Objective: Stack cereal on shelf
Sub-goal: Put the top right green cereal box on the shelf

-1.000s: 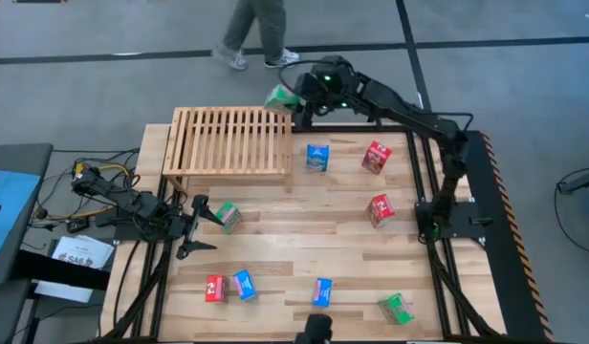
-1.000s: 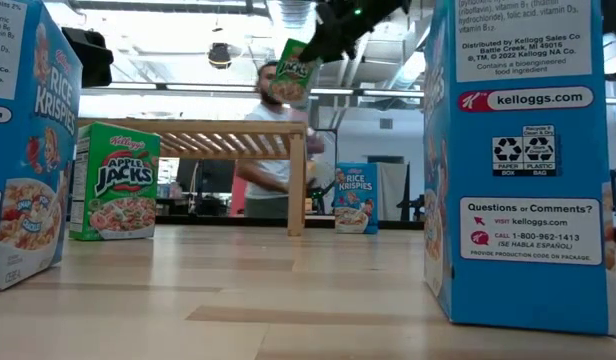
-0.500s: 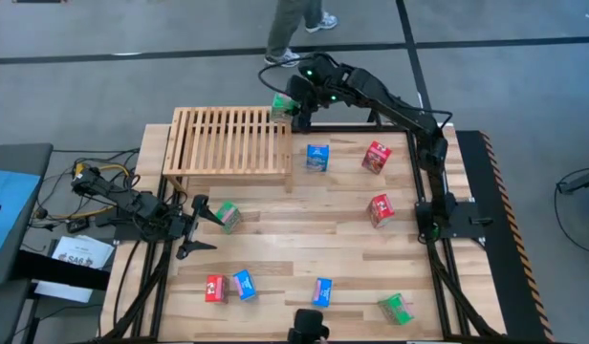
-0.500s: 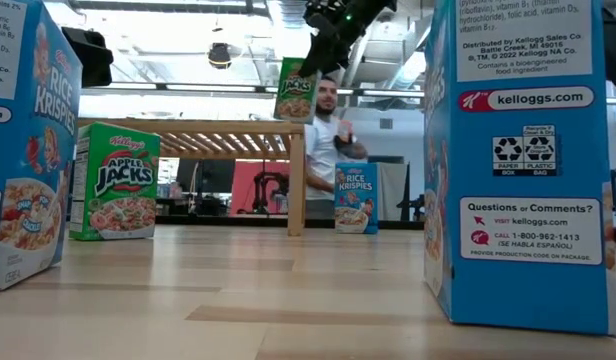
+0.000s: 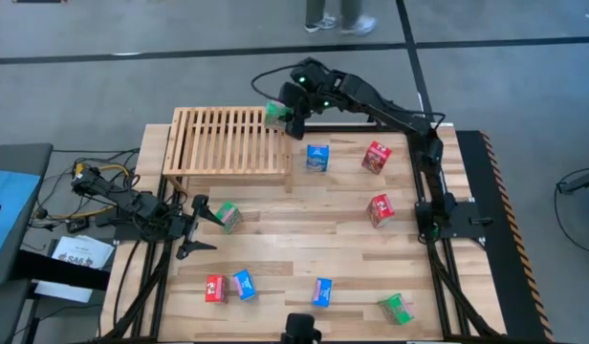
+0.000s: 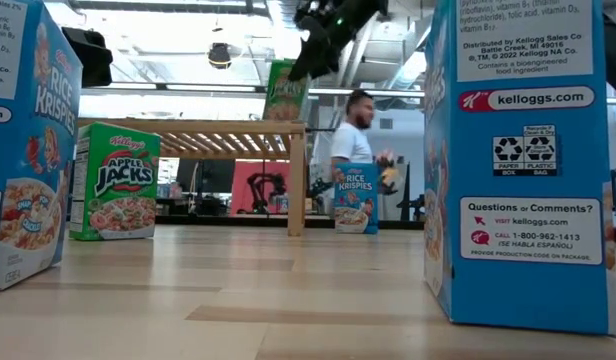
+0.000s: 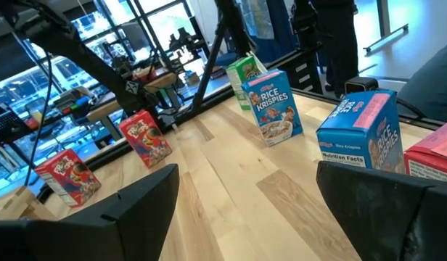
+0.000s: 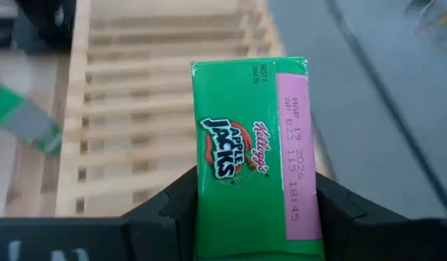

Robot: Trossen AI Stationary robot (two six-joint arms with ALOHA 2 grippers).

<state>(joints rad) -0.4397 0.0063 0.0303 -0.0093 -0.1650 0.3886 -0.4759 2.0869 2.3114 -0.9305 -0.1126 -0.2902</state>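
— Wooden planks make the table (image 5: 304, 258); what sits on it?

— Largest is the slatted shelf (image 5: 232, 141), at the far left corner. In the low view it stands on legs (image 6: 193, 126), raised off the planks.

— And the arms?

— The right arm reaches from the right edge to the shelf's far right corner. The right gripper (image 5: 293, 112) is clamped on a green box (image 5: 275, 111), held upright above that corner of the slats. The right wrist view shows its top (image 8: 256, 170) pinched between the two fingers, slats below. In the low view the box (image 6: 285, 92) hangs just over the shelf's top; whether it touches I cannot tell.

— The left one?

— The left gripper (image 5: 197, 226) is held still above the planks by the left edge, fingers spread apart, gripping nothing. A second green box (image 5: 228, 216) stands just beside it.

— The other boxes?

— All loose on the planks. Blue (image 5: 317, 157) stands near the shelf's right end, with red (image 5: 376, 157) to its right. Another red (image 5: 380, 209) is near the right edge. Along the near edge: red (image 5: 214, 288) and blue (image 5: 244, 284) side by side, then a blue (image 5: 321, 291), then green (image 5: 396, 308) toward the near right corner.

— Anyone around?

— A person (image 6: 360, 128) shows beyond the table in the low view.
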